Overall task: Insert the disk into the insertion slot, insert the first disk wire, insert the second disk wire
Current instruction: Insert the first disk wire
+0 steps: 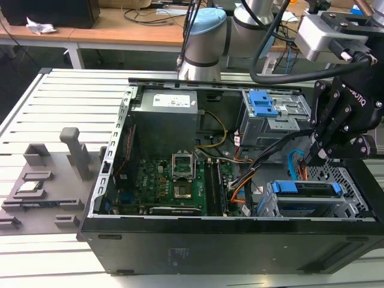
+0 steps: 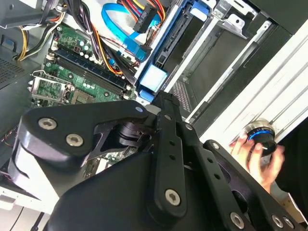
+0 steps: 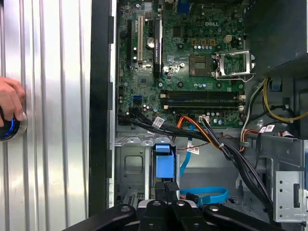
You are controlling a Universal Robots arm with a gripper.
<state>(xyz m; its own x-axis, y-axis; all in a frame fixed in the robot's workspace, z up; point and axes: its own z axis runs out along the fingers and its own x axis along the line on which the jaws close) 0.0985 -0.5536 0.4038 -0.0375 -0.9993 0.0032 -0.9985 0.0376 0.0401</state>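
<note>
Disk (image 1: 306, 188): silver drive in a blue frame, lodged in the insertion slot (image 1: 351, 180), the perforated metal cage at the exterior view's right end of the open computer case (image 1: 240, 240). Whether it is fully seated cannot be told.

Claw (image 3: 167, 185): fingers drawn together, with nothing seen pinched between them. The tips are set close to the frame's blue end tab (image 3: 163, 166).

Beside the claw: a blue flat cable (image 3: 204, 195) is looped just next to the fingers. A bundle of black and orange wires (image 3: 236, 159) is run from the green circuit board (image 3: 192, 62) toward the cage.

Further out: a grey bay with a blue latch (image 1: 264, 105) is fixed near the cage. The case is laid on a ribbed metal desk (image 1: 54, 102). A person's hand (image 3: 9, 98) is placed on a blue-ringed knob (image 3: 6, 130) beside the case.

Hazards, as judged: the loose cable and wires crowd the fingers and could be snagged or crushed. A skewed frame could be jammed against the cage. The hand is kept near a working arm.
</note>
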